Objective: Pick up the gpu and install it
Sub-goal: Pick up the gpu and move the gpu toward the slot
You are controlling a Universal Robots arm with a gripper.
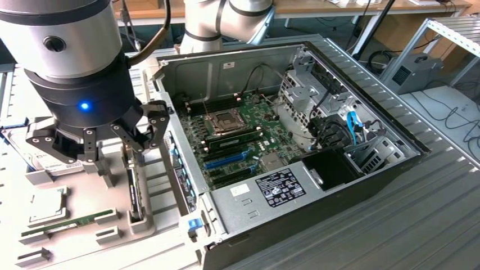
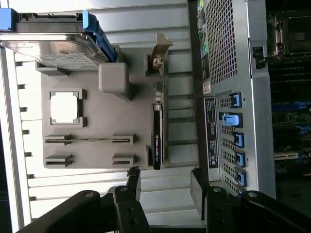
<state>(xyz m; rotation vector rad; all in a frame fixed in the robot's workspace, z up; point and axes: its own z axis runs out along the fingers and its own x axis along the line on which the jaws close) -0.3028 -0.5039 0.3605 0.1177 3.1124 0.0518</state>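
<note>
1. Exterior view: the end effector (image 1: 112,154) hangs open and empty over a grey moulded tray (image 1: 154,222), its dark bulk hiding part of it. The gpu (image 1: 134,194) stands on edge in a tray slot, visible as a thin dark strip beside the open metal computer case (image 1: 285,191).
2. Wrist view: the gpu's slim black edge and silver bracket lie in line with the gap between the fingers (image 2: 133,177), untouched. The picture edge cuts off the hard drive (image 2: 53,51).

The gpu (image 2: 157,141) is matt black with a bare silver metal bracket (image 2: 158,53). Its tray (image 2: 131,116) is matt grey plastic. The computer case (image 2: 228,43) is dull perforated sheet metal; the table (image 1: 420,225) is grey ribbed metal.
</note>
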